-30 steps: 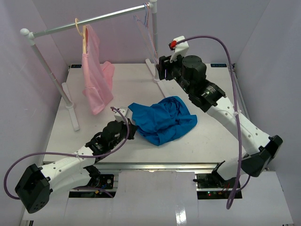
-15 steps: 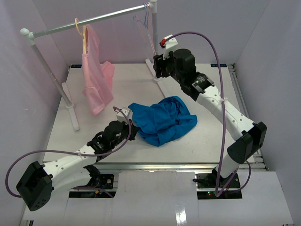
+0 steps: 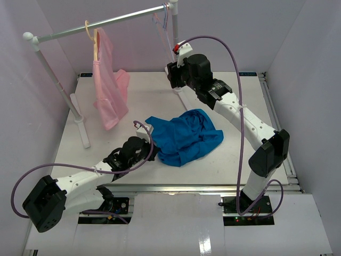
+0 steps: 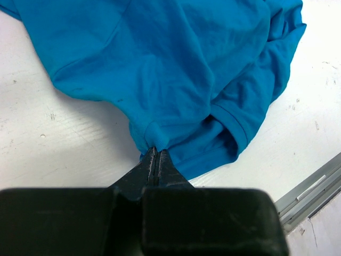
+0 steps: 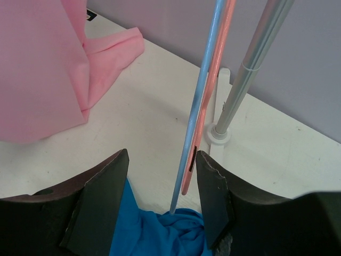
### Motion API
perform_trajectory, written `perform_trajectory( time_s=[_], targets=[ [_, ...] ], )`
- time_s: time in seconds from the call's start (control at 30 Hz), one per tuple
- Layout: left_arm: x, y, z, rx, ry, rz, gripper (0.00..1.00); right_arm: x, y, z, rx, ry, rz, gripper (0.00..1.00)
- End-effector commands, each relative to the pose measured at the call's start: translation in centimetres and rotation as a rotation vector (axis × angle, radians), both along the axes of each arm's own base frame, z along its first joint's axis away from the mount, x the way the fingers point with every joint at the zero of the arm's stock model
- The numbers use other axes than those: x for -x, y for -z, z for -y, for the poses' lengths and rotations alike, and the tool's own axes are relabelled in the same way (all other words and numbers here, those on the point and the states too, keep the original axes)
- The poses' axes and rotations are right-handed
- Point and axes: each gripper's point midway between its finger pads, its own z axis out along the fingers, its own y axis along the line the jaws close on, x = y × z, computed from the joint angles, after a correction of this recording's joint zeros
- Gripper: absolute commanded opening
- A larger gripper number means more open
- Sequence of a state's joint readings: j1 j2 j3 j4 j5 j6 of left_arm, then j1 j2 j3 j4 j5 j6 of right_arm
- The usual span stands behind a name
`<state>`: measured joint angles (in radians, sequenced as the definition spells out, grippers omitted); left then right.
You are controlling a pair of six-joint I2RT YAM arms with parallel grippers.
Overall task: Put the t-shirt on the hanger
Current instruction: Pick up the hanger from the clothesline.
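**Blue cloth pinched at its edge, the other claw spread beside the hangers**

Bright blue and crumpled, the t-shirt lay in a loose heap near the middle of the white worktop, toward its near edge. The left claw was clenched on a small fold at the heap's near-left edge, its jaws pressed together with the cloth bunched between the tips.

The light-blue hanger hung from the right end of the metal rail at the back, with a thin pink hanger just beside it. The right claw was raised there with its jaws spread. Both thin hangers ran down between its fingers, closer to one finger; whether it touched them could not be told.

Toward the rail's left end, a pale pink garment hung from a cream-yellow hanger, well apart from the t-shirt.
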<state>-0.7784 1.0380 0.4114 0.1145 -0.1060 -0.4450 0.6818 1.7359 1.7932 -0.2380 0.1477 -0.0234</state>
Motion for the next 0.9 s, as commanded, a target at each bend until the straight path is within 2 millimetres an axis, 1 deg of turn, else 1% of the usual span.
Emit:
perform_trajectory(
  time_s=[0.0,0.17,0.4,0.5,0.6,0.7,0.87],
  targets=[
    [-0.5,-2.3,1.1,0.051,0.025,0.037,0.00,-0.3,-3.1,-0.3,-0.062,-0.007,0.052,0.60],
    [-0.4,-2.6,1.1,0.060,0.023,0.042,0.00,-1.3,-2.4,-0.6,-0.046,0.018,0.040,0.60],
    [-0.4,-2.4,1.3,0.060,0.029,0.032,0.00,-2.6,-2.7,0.8,-0.033,0.128,0.057,0.58],
    [-0.4,-2.6,1.4,0.063,0.033,0.033,0.00,-2.2,-3.4,1.1,-0.056,0.134,0.064,0.57],
    [-0.3,-2.6,1.4,0.065,0.035,0.034,0.00,-1.6,-3.8,1.0,-0.085,0.114,0.067,0.57],
    [-0.3,-2.7,1.4,0.066,0.038,0.036,0.00,-1.2,-3.3,1.0,-0.080,0.109,0.056,0.57],
    [-0.3,-2.8,1.3,0.067,0.034,0.039,0.00,-0.8,-3.6,1.7,-0.071,0.131,0.067,0.57]
  ],
)
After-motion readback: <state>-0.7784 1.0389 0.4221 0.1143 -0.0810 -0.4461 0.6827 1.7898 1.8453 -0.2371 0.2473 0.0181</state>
